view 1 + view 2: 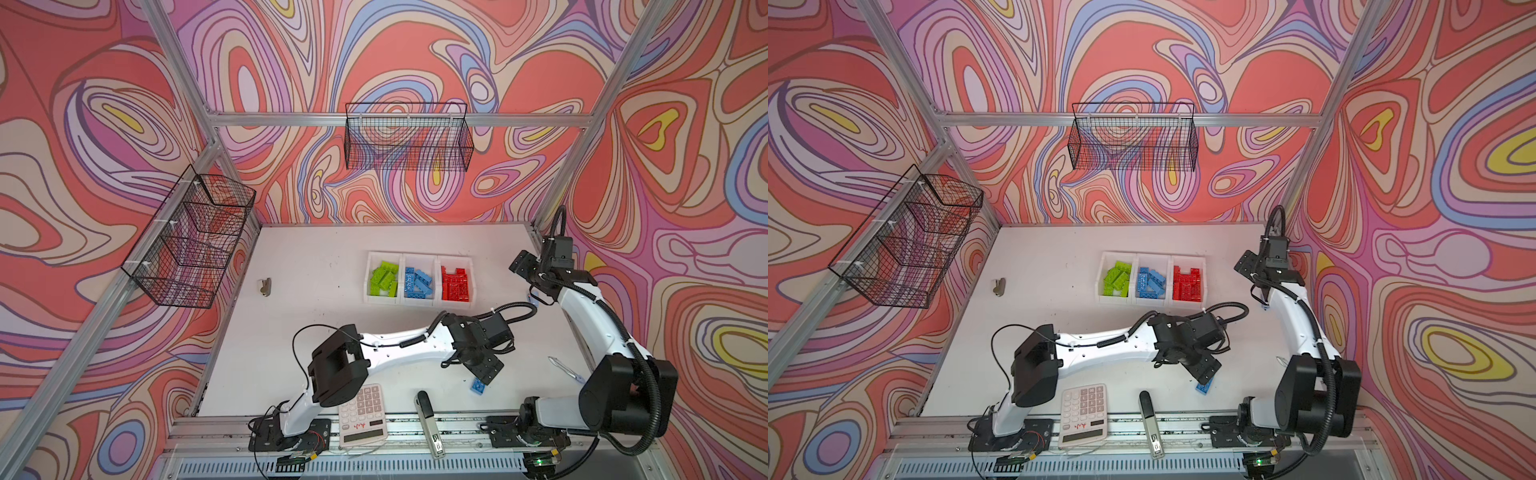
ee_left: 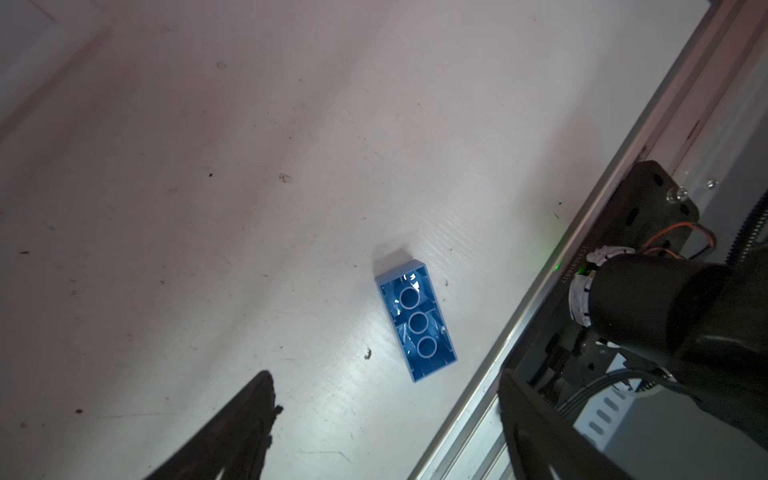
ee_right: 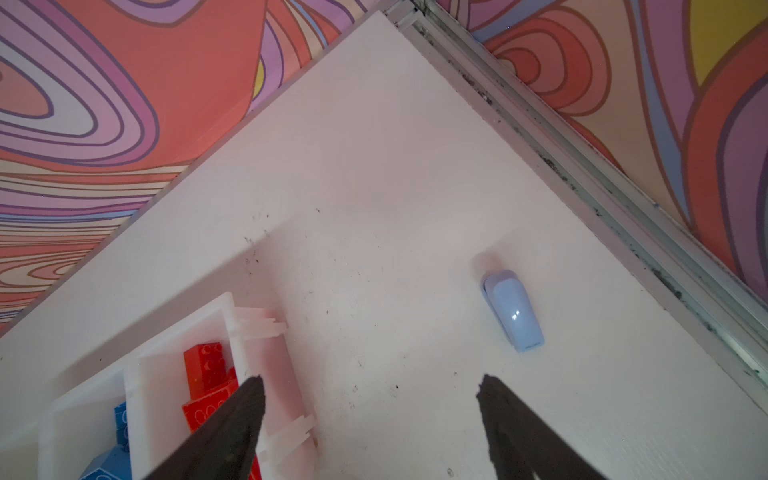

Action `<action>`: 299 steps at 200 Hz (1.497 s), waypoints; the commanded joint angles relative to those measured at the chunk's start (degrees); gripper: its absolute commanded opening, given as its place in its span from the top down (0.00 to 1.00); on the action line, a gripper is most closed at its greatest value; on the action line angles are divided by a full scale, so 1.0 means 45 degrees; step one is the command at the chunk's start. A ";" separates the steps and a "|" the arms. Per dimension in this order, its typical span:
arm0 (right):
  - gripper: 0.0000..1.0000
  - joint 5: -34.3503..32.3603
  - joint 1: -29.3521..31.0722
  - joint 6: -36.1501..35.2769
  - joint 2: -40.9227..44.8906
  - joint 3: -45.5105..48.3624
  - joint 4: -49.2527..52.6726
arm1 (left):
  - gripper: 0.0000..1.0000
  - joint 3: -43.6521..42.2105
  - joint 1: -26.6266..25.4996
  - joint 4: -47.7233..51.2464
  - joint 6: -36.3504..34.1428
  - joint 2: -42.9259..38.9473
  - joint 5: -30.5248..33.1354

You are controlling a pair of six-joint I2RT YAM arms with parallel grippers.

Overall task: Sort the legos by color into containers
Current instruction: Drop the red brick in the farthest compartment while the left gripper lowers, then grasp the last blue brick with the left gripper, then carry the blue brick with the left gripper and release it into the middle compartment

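**One blue brick loose near the front, both tools open**

A single blue brick [image 2: 415, 320] lies alone on the white surface [image 1: 316, 257], close to the metal rail [image 2: 536, 299] along the front edge. It is upside down, its hollow underside and three round tubes facing up. In both top views it sits just past the tip of the left tool [image 1: 485, 372], well apart from the containers [image 1: 419, 301].

The left tool hangs over the brick with its jaws spread wide and nothing between them. In the left wrist view, the two dark fingers [image 2: 249, 415] frame the brick from either side, and neither touches it.

The three white containers stand joined in a row toward the back of the surface. The green legos [image 1: 384, 277] fill the left bin, the blue legos [image 1: 417, 284] the middle one and the red legos [image 1: 456, 284] the right one (each bin shows one colour only).

The right tool [image 3: 370, 378] is also wide open and empty, held above the surface just beside the outer end of the red bin. A small pale blue object [image 3: 513, 309] lies on the surface ahead of it, apart from both fingers.

At the front edge a calculator [image 1: 363, 413] and a stapler [image 1: 428, 419] lie side by side, near the loose brick but not touching it.
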State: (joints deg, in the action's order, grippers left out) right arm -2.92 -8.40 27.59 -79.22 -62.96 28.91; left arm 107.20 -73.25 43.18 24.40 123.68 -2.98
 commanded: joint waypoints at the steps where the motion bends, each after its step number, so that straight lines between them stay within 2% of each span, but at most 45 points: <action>1: 0.15 0.0352 -0.0134 0.0447 0.0285 0.0155 -0.0882 | 0.14 0.1331 -0.0290 0.2074 0.0377 0.1215 0.0135; 25: 0.16 0.0655 -0.0145 0.1091 0.0339 0.0298 -0.1565 | 0.15 0.2121 -0.0374 0.2429 0.0257 0.2243 0.0275; 52: 0.16 0.0621 -0.0161 0.1202 0.0429 0.0301 -0.1726 | 0.17 0.3759 -0.0391 0.3775 -0.0069 0.3437 0.0447; 95: 0.18 0.0415 -0.0183 0.1133 0.0729 0.0512 -0.1684 | 0.25 0.4080 -0.0391 0.4031 -0.0289 0.3950 0.0460; 122: 0.20 0.0473 -0.0183 0.1191 0.0715 0.0655 -0.1760 | 0.38 0.4033 -0.0384 0.4116 -0.0403 0.4041 0.0613; 157: 0.22 0.0531 -0.0183 0.1139 0.0710 0.0841 -0.1754 | 0.60 0.3112 -0.0276 0.3399 -0.0425 0.3344 0.0914; 178: 0.23 0.0666 -0.0183 0.1090 0.0742 0.1166 -0.1803 | 0.76 0.2404 -0.0054 0.2706 -0.0600 0.2708 0.0862; 194: 0.24 0.0842 -0.0178 0.1113 0.0747 0.1564 -0.1882 | 0.82 0.1728 0.0281 0.2007 -0.0702 0.2092 0.0722; 244: 0.25 0.1087 -0.0183 0.0808 0.1153 0.2507 -0.1638 | 0.86 0.0309 0.1728 0.1207 -0.1386 -0.0597 0.1584; 271: 0.26 0.1406 -0.0150 0.0684 0.1362 0.3179 -0.1609 | 0.87 -0.0083 0.3209 0.0655 -0.1782 -0.1961 0.2263; 299: 0.28 0.1947 -0.0142 0.0769 0.1566 0.3816 -0.1730 | 0.87 -0.0377 0.4941 -0.0512 -0.2064 -0.2329 0.2593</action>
State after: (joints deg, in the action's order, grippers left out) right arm 3.27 -8.99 31.18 -73.49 -48.05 21.21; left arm 107.46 -56.53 45.63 17.34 114.08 5.48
